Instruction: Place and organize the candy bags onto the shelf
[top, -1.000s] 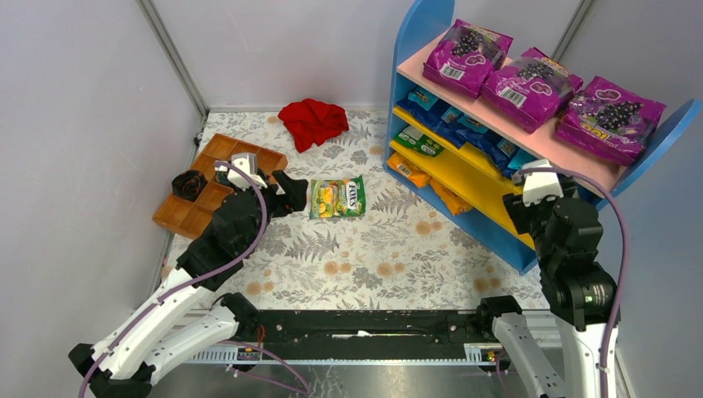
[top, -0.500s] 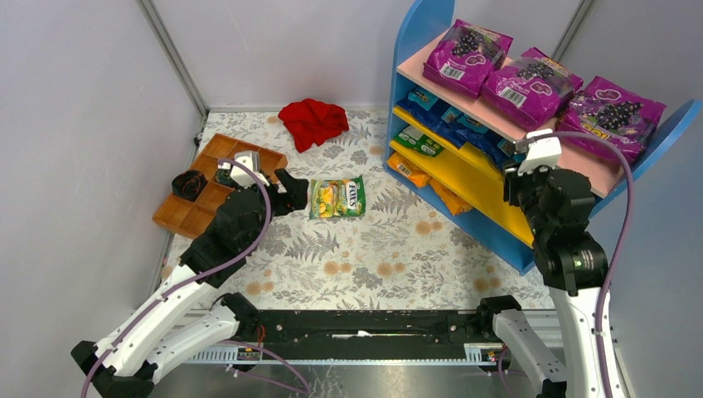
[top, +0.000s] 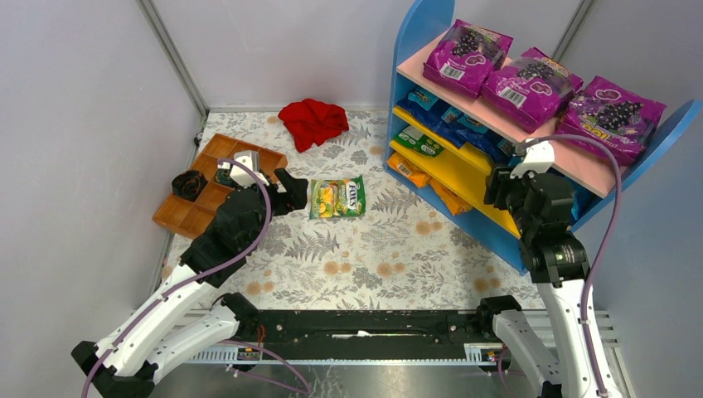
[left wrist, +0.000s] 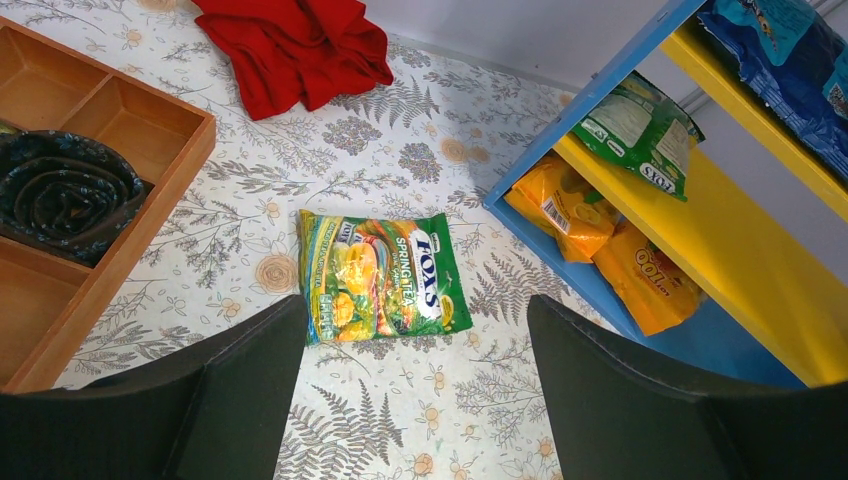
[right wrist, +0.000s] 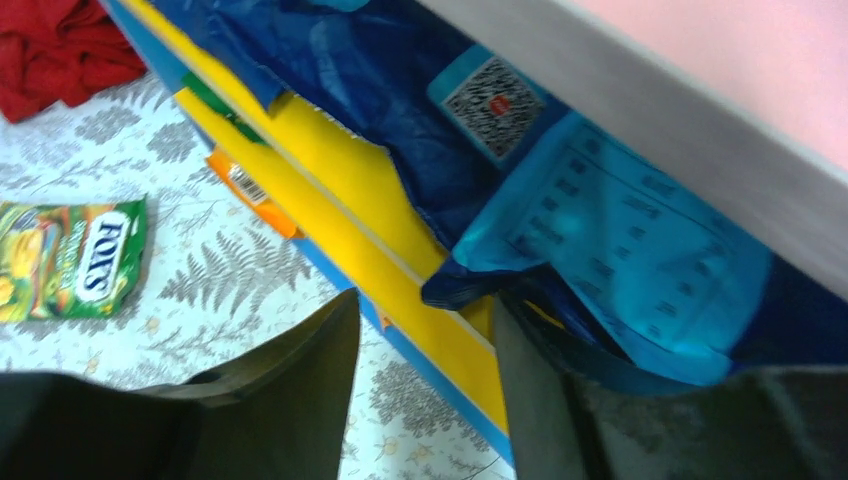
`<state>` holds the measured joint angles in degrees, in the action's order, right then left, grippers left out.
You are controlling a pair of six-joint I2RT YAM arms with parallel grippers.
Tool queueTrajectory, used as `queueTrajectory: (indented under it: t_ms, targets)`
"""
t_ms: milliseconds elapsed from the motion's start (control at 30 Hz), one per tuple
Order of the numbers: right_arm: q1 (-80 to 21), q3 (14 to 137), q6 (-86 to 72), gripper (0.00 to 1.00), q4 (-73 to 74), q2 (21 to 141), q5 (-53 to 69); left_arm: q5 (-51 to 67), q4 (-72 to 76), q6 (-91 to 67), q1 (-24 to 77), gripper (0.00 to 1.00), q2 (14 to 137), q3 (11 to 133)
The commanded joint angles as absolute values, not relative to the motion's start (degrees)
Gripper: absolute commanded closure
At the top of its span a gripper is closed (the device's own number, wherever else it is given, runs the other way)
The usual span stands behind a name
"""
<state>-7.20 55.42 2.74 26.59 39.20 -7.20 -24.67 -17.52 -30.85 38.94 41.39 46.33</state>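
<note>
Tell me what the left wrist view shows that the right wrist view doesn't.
Only the left wrist: the wooden tray and the dark coiled item in it. Only the right wrist: the pink top board. Both: the green Fox's bag, the red cloth, the shelf's yellow board and an orange bag under it.

We see a booth of plain pale grey panels: a left wall (top: pixel 83 124), a back wall (top: pixel 282 50) and a right wall (top: pixel 663 249). Slim metal posts (top: pixel 172 58) stand in the back corners. The tabletop (top: pixel 373 249) wears a cream cover printed with grey ferns and tan blossoms, and it runs up to the walls. A metal strip (top: pixel 373 383) lies along the near edge. The light is soft and even, and shadows are faint.
</note>
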Motion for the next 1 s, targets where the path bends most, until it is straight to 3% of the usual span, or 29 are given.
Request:
queueTrajectory:
  t_ms: [0,133,167,467,533,700,867,967]
  targets:
    - [-7.55,61.11,4.17,0.33,26.76,39.45,-0.55,-24.87,-16.22,-30.05,38.67,0.15,41.64,46.58]
    - [-7.48,65.57,9.45,0.02,30.59,38.45,10.71,-24.64,-15.99,-30.21,38.31,0.15,42.06,46.67]
    - [-7.55,65.46,9.48,0.0,30.64,38.06,14.03,-24.43,-15.9,-30.2,38.24,0.15,42.29,46.78]
    - [-10.2,52.65,-22.34,0.0,11.93,42.47,29.84,-23.08,-15.73,-30.82,37.17,0.13,44.82,46.68]
    - [-16.59,49.73,-24.83,0.0,6.56,43.39,26.36,-22.86,-15.91,-30.93,36.8,0.09,45.64,46.82]
    - [-40.13,52.8,-21.97,0.0,8.8,53.0,3.68,-23.08,-16.13,-30.9,36.47,0.01,46.73,47.15]
    - [-44.58,55.31,-35.08,0.0,8.96,68.24,-2.6,-23.28,-16.0,-31.36,36.39,0.01,47.47,47.46]
    - [-44.67,51.97,-43.35,0.0,1.25,74.0,-4.28,-23.1,-16.06,-31.27,36.01,0.01,47.95,47.29]
